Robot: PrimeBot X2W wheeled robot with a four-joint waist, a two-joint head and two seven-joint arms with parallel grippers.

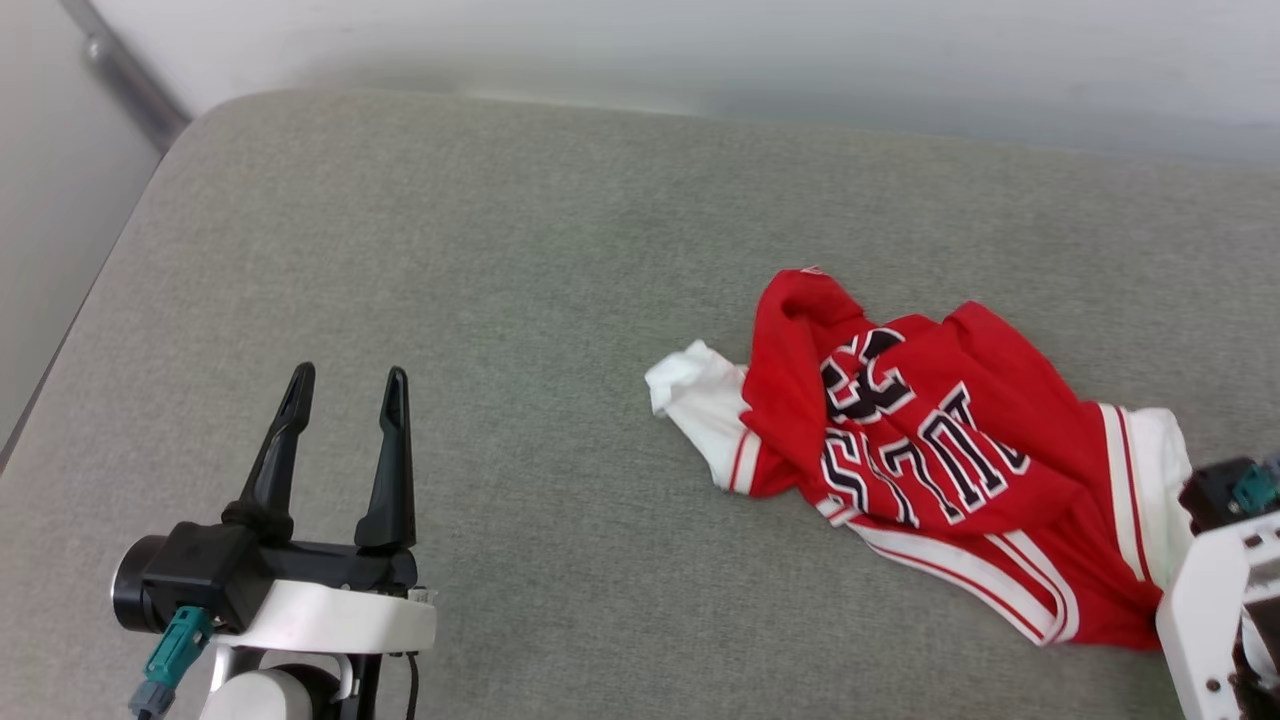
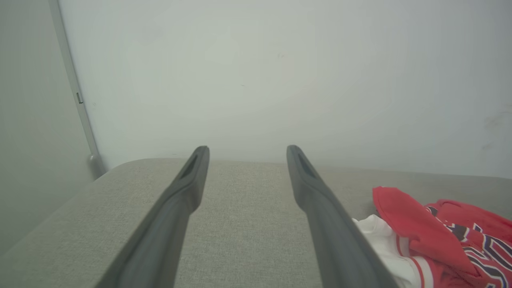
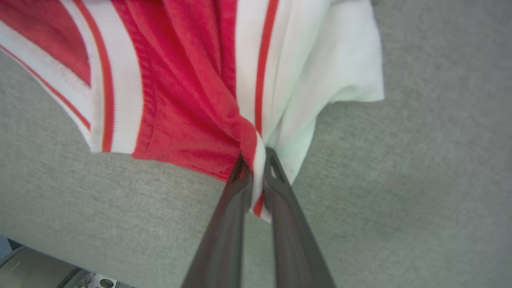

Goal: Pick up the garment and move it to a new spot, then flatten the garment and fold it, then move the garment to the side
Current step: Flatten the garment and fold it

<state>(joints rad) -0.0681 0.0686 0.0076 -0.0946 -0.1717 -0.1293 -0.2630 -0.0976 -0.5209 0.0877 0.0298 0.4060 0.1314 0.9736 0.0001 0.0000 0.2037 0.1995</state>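
A red jersey T-shirt with white short sleeves and red-and-white stripe trim (image 1: 930,440) lies crumpled on the right part of a grey woven-fabric cushion (image 1: 500,250), its black, white-edged lettering facing up and creased by folds. One white sleeve sticks out toward the cushion's middle, and the other lies at the shirt's right end, beside the white wrist housing of the right arm (image 1: 1215,590). In the right wrist view, the right hand (image 3: 256,156) has its two dark fingers closed on the T-shirt (image 3: 180,80), pinching the striped seam where the red body meets the white sleeve. A short bit of trim pokes down between the fingers, and the cloth fans out above them over the cushion (image 3: 420,180). The left hand (image 1: 350,375) hovers over bare fabric at the lower left, well apart from the shirt, fingers spread wide and holding nothing. In its own wrist view the left hand (image 2: 248,150) points toward a pale wall (image 2: 280,80), with the T-shirt (image 2: 432,236) just past its right finger.
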